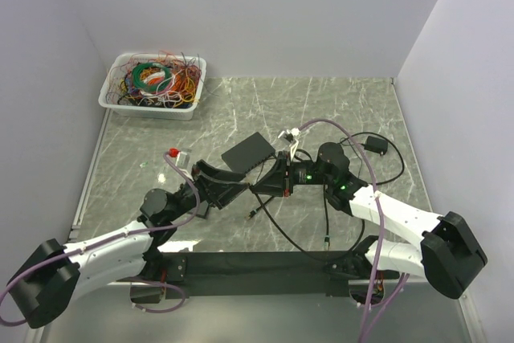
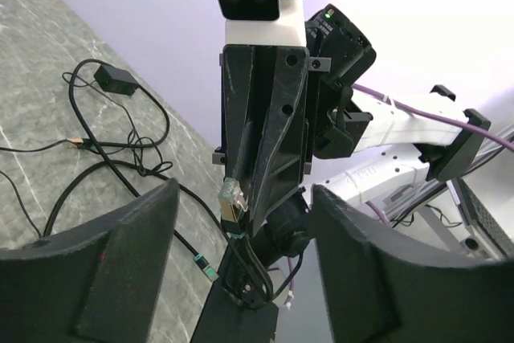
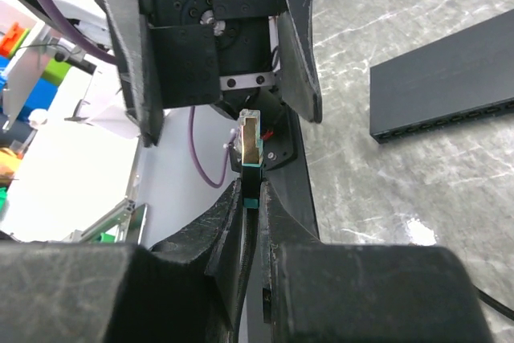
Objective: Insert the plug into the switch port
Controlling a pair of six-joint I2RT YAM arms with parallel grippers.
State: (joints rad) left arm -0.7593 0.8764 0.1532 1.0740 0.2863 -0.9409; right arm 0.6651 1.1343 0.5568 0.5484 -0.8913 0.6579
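Observation:
My right gripper [image 3: 253, 194] is shut on the cable's black boot, just behind the plug [image 3: 250, 138]. The plug has a clear tip, a gold shell and a teal band, and it sticks out past the fingertips. The left wrist view shows the same plug [image 2: 231, 198] held in the right gripper's black fingers [image 2: 265, 126]. The black switch [image 1: 249, 151] lies flat on the table beyond both grippers, and its port edge shows in the right wrist view [image 3: 450, 90]. My left gripper [image 1: 221, 186] is open and empty. It faces the right gripper [image 1: 271, 178] at close range.
The black cable [image 1: 301, 240] loops over the table, with a loose teal-banded plug end [image 2: 205, 264] and a black power adapter [image 1: 376, 145] at the right. A white bin of coloured wires [image 1: 152, 84] stands at the back left. White walls close off the table [image 1: 337, 110].

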